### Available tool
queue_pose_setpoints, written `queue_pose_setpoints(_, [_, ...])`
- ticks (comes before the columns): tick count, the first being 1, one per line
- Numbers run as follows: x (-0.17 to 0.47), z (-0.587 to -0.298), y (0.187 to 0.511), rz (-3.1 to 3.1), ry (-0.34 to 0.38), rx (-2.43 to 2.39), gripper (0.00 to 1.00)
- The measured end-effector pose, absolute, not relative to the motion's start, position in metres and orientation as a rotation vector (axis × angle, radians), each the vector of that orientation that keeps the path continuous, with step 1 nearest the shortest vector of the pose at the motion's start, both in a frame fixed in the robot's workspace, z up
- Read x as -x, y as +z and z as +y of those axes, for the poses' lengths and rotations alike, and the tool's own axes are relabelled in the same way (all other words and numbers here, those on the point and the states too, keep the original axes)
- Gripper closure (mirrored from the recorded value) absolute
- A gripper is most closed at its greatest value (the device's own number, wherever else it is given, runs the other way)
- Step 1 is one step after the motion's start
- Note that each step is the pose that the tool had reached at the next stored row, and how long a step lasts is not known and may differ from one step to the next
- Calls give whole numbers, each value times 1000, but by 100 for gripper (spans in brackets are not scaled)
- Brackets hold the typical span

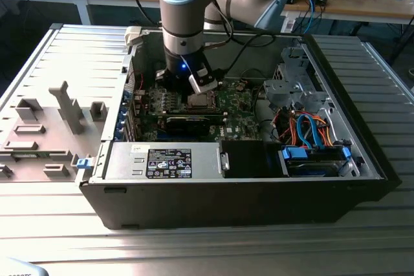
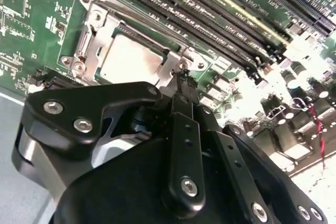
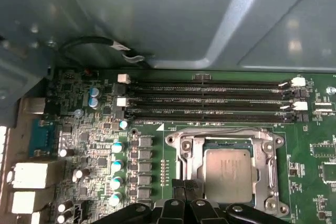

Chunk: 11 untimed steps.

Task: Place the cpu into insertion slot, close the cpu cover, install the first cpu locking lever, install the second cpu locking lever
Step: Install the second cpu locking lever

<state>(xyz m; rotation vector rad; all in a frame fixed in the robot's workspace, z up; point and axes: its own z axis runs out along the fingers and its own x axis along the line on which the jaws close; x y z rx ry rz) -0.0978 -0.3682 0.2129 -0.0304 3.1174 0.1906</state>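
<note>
Arm is seen reaching down into the open computer case (image 1: 362, 159) in the exterior view, fingers (image 1: 202, 84) low over the motherboard (image 1: 236, 105) in the upper-middle of the frame. Room is bounded by the case's back wall behind and the long black card (image 1: 187, 122) just in front; more open board lies toward the exterior view's right.

In the first wrist view, the cpu (image 3: 228, 169) is seated in the insertion slot (image 3: 184, 153), silver lid up, lower-right of centre. The cpu cover (image 3: 276, 167) is seen as a metal frame around it; whether it is fully closed cannot be told. Memory slots (image 3: 210, 100) run just above the socket.

Fingers (image 3: 182, 188) are pressed together, nothing held, tips just beside the socket's near edge, beside the cpu rather than over it. In the second wrist view the same is shown: fingers (image 2: 184, 85) shut, tips at the frame's corner, cpu (image 2: 131, 59) just beyond them.
</note>
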Motion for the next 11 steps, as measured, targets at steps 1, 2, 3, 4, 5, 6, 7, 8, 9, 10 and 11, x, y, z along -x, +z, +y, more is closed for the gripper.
queue_pose_setpoints(1, [96, -365, 213, 3120, 169, 30, 89])
queue_pose_setpoints(2, [93, -363, 213, 3123, 157, 31, 89])
queue_pose_setpoints(3, [89, -363, 213, 3128, 151, 30, 89])
queue_pose_setpoints(4, [86, -363, 213, 3131, 148, 30, 89])
queue_pose_setpoints(5, [83, -362, 214, 3134, 146, 30, 89])
queue_pose_setpoints(6, [79, -362, 214, 3139, 144, 29, 89])
queue_pose_setpoints(7, [76, -362, 214, 3142, 139, 29, 89])
queue_pose_setpoints(8, [74, -361, 217, 3144, 132, 29, 89])
queue_pose_setpoints(9, [73, -360, 218, 3144, 128, 29, 89])
queue_pose_setpoints(10, [73, -360, 220, 3144, 124, 29, 89])
queue_pose_setpoints(11, [72, -359, 223, 3145, 120, 29, 89])
